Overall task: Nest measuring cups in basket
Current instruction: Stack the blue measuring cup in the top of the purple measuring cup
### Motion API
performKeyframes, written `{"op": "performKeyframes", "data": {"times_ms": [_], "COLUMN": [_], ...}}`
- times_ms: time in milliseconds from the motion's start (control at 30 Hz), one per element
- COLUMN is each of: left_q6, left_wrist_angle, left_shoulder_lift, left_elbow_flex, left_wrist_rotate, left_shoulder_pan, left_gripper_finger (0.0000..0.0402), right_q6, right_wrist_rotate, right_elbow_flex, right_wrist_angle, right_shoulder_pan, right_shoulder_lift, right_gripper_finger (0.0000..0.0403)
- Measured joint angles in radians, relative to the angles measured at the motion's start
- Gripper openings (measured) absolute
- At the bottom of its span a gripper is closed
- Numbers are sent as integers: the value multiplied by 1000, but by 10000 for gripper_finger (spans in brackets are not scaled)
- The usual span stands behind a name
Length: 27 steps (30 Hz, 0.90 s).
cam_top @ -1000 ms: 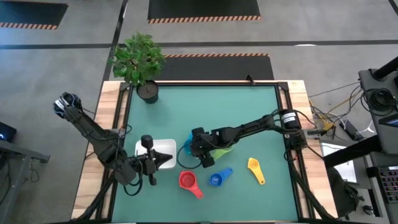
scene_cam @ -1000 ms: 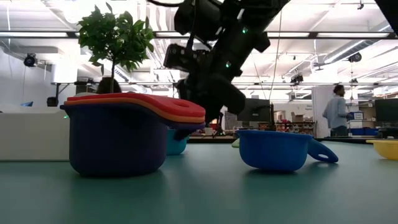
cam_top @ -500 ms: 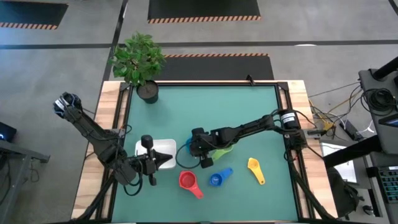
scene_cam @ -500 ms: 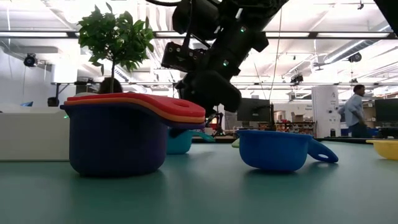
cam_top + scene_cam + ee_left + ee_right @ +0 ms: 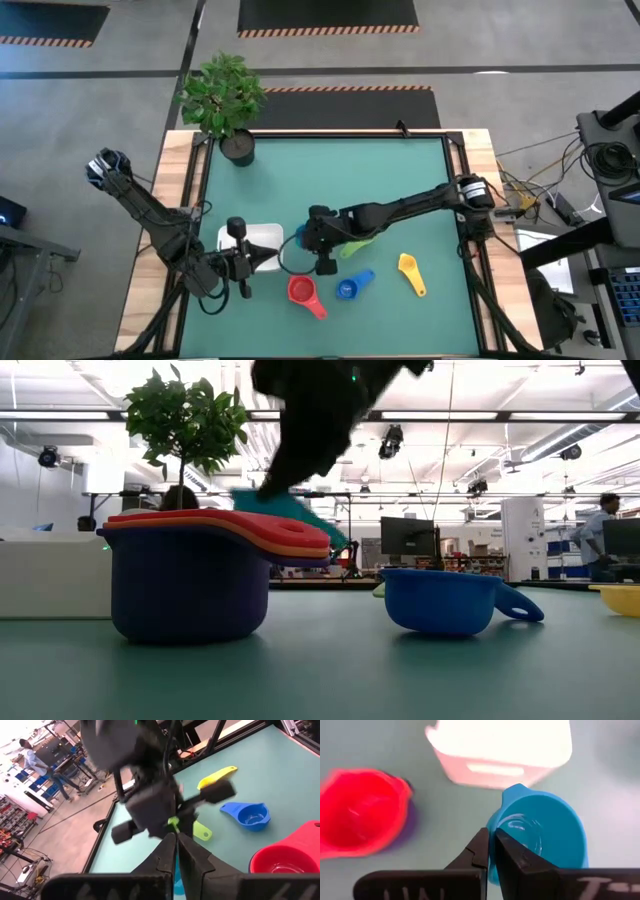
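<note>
My right gripper is shut on the light blue measuring cup, held above the table mid-left. Just nearer stands a stack with the red cup on top, orange and purple beneath. The dark blue cup, the yellow cup and the green cup rest on the mat. The white basket sits to the left. My left gripper is shut at the basket's near right corner, with nothing between its fingers. My right gripper pinches the light blue cup's wall at the rim, one finger inside the bowl and one outside. The fingers come from above, pointing down. The cup is lifted clear of the table and hangs tilted below the fingers.
A potted plant stands at the far left corner. Wooden rails edge the green mat, which is bare toward the far side. A person walks in the room beyond the table.
My right gripper has taken hold of the light blue cup and gone up with it. The cup stood on the mat behind the stack; now it hangs tilted above the stack's height. My left arm has kept still.
</note>
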Motion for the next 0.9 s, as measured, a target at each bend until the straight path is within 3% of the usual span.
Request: {"op": "performKeyframes", "data": {"times_ms": [333, 500, 900], "left_q6": [0, 0, 0], "left_wrist_angle": [10, 26, 41], "left_shoulder_lift": [0, 0, 0], "left_elbow_flex": [0, 0, 0], "left_wrist_rotate": [0, 0, 0], "left_shoulder_pan": [0, 0, 0], "left_gripper_finger": [0, 0, 0], "right_q6": [120, 120, 115], "right_wrist_rotate": [3, 96, 131], "right_elbow_flex": [70, 58, 53], "right_wrist_angle": [-34, 1, 96], "right_shoulder_pan": [153, 212, 243], "right_shoulder_lift": [-7, -7, 71], "right_gripper_finger": [9, 9, 9]}}
